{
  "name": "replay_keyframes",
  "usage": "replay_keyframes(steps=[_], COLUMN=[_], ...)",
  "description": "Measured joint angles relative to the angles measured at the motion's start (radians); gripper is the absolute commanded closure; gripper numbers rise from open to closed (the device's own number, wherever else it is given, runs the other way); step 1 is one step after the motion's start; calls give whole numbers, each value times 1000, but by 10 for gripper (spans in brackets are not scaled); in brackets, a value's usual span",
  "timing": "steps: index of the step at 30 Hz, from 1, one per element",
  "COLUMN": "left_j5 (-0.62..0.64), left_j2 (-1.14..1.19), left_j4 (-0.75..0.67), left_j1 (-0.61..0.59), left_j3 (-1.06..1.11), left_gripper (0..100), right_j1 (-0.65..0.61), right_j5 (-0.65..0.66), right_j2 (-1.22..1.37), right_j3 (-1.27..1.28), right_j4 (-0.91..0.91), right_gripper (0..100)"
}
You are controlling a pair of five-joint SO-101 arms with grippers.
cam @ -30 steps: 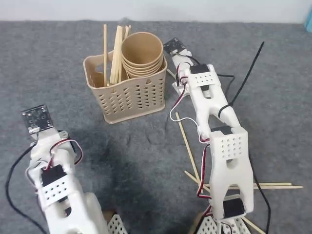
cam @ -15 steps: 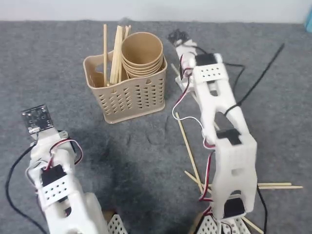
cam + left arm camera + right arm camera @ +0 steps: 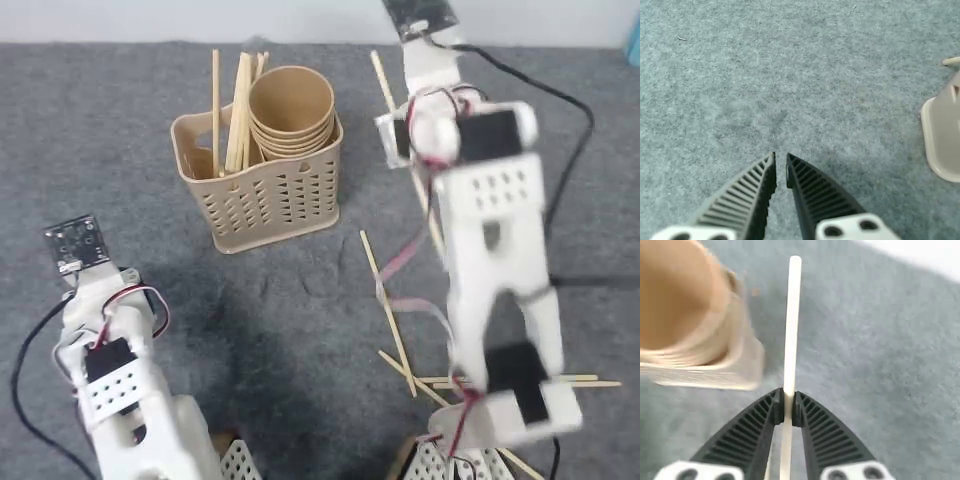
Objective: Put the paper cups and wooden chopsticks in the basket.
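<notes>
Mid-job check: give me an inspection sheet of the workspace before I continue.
Surface: grey carpet.
Job's things: basket holds stacked paper cups and upright chopsticks; loose chopsticks lie on the carpet near the right arm's base.
Clutter: nothing seen.
End effectors: right end effector shut on the held chopstick, raised beside the basket; left end effector slightly open, empty, above carpet.
Cables: black cable loops off the right arm.
Surroundings: pale wall behind the carpet.

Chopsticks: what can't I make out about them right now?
- Held chopstick: part of it lies behind the right arm in the high view.
- Loose chopsticks: count unclear, the arm's base covers where they cross.
- Bunched chopsticks in the basket: count unclear.
- Cups: blurred in the right wrist view.
</notes>
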Motion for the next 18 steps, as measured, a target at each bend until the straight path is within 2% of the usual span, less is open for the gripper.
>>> replay_keyframes(steps=[6, 11, 14, 18], left_j5=[0, 0, 0, 0], left_j2=[0, 0, 0, 0], left_j4=[0, 0, 0, 0], left_j1=[2, 0, 2, 0], left_j3=[0, 0, 0, 0], left_gripper=[966, 966, 966, 966], right_j1=[-132, -227, -316, -457], right_j5=[-133, -160, -164, -203], right_j2=[-157, -206, -229, -267], right_j3=[0, 0, 0, 0], right_j4=[15, -71, -135, -127], right_gripper=[992, 992, 992, 992])
